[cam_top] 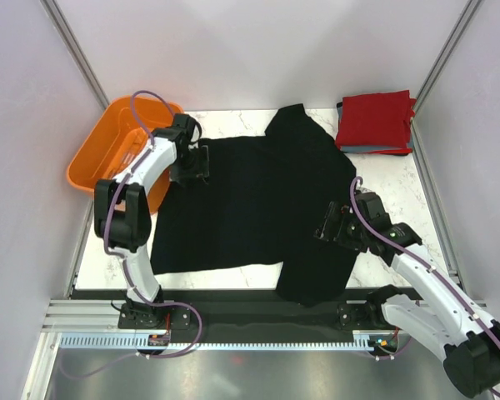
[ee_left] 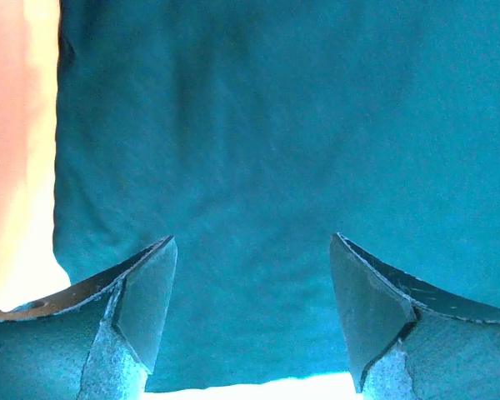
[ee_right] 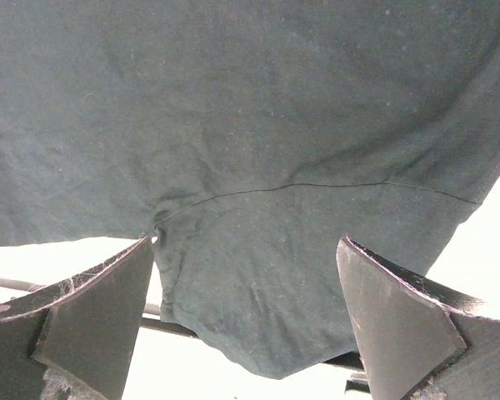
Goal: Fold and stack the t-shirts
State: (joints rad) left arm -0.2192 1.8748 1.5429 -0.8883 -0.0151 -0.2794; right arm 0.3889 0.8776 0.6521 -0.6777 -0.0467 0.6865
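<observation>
Across the middle of the bench the black shirt lies flat and unfolded, with the folded red shirt at far right, so the first fold looks due, and the left hand and right hand, both spread and holding nothing, must next pinch its edges.

Black t-shirt; red shirt; grey-blue shirt; orange basket; white grey-veined table.
</observation>
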